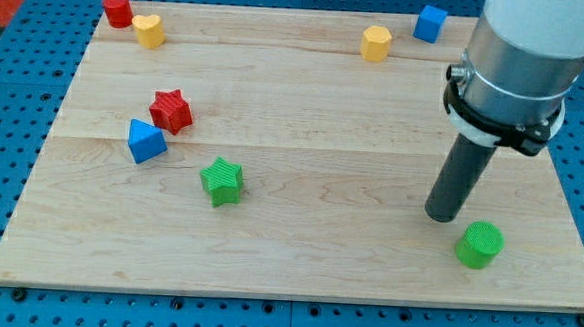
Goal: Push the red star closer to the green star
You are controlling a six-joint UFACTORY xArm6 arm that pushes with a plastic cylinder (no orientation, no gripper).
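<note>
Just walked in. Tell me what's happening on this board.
I am to push the red star closer to the green star, and that has not begun. My tip rests on the wooden board at the view's right, just up-left of the green cylinder and far from both stars. The red star sits up-left of the green star with a gap between them, and the blue block is right beside the red star.

Single camera view, raised, looking down at slant across wooden board (304, 134). Whole board in frame, near edge at view's bottom, far edge at top; blue pegboard (14, 119) bordering it. Arm (522, 65) close to lens (cropped at top right). No second view, nothing shared.
</note>
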